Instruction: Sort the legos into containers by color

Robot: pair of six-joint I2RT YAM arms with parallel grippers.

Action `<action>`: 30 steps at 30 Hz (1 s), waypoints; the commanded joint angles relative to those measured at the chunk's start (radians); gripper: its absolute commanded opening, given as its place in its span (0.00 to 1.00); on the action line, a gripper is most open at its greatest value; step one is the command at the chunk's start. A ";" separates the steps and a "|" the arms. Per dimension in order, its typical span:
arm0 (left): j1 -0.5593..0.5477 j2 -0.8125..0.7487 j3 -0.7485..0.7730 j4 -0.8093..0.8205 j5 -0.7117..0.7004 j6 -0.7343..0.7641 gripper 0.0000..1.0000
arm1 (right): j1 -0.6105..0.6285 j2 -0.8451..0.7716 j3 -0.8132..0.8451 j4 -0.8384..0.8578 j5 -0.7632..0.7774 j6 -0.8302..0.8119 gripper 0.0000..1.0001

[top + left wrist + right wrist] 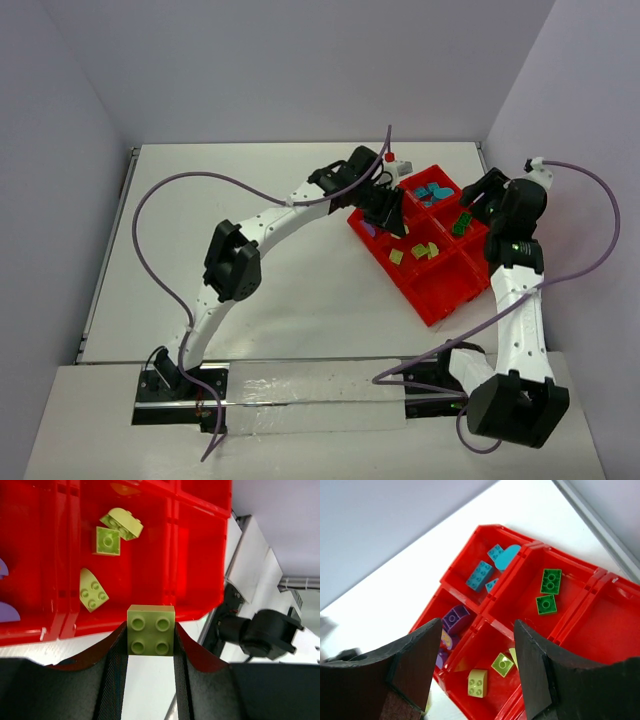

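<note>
One pale yellow brick (150, 636) is pinched in the left gripper (150, 630), and the right gripper (477, 630) is empty.
The left jaws are closed narrowly on the brick's two flat side walls, studs facing the wrist. It looks like hard, light, smooth plastic, so those flat sides seem the safest hold. The brick hangs at the rim of the red tray (200, 607), beside the compartment holding three pale yellow bricks (107, 541). The right gripper hovers above the tray, jaws apart, gripping nothing.

No writing, label or number is legible on anything here
</note>
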 commanded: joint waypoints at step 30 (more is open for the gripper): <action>0.069 -0.570 -0.401 0.011 -0.563 0.068 0.93 | 0.022 -0.112 0.064 -0.181 0.153 -0.041 0.83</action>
